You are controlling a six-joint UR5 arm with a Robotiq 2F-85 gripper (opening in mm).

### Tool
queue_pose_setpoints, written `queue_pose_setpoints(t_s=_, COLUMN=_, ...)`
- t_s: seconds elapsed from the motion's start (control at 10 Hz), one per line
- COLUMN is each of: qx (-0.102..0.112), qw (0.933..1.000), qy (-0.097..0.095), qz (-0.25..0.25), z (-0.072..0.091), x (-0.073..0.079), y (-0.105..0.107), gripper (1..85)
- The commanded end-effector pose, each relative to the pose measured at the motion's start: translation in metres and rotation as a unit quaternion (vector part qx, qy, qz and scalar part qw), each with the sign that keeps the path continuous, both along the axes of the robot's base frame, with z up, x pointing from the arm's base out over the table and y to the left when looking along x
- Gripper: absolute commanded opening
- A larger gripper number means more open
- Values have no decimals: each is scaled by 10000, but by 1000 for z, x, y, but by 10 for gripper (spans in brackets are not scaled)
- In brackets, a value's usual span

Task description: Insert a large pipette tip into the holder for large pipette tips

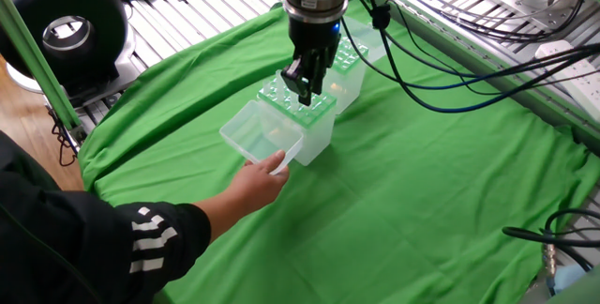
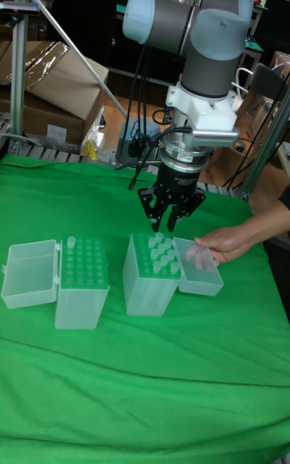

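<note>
I hold the pincer (image 2: 170, 221) just above the holder for large pipette tips (image 2: 151, 277), fingers clenched, presumably gripping the large pipette tip, which I cannot discern; a person's hand (image 1: 255, 184) steadies the lid (image 1: 260, 135) below.

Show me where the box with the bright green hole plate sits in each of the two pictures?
Fixed view: the holder for large pipette tips sits upper centre, right under the gripper.
Tall fixed view: the same box is at mid-height, centre, right of the paler box.
Shared landmark: the person's hand on its opened lid.
</note>
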State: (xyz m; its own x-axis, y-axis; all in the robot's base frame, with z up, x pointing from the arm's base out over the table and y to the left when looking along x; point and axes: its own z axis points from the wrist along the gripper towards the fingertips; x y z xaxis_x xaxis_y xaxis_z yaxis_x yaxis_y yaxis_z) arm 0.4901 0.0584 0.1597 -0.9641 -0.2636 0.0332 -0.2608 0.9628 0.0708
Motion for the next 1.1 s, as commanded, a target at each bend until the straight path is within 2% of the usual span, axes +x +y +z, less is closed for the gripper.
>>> queue_pose_setpoints(t_s=0.0, qx=71, qw=10000, qy=-23, qz=-40, z=-3, x=-1, y=3, gripper=343)
queue_pose_setpoints(t_s=0.7, qx=135, qw=9998, qy=52, qz=-119, z=-7, x=-9, y=3, gripper=327)
queue_pose_setpoints(t_s=1.0, qx=116, qw=9997, qy=49, qz=-196, z=-13, x=-8, y=4, gripper=300)
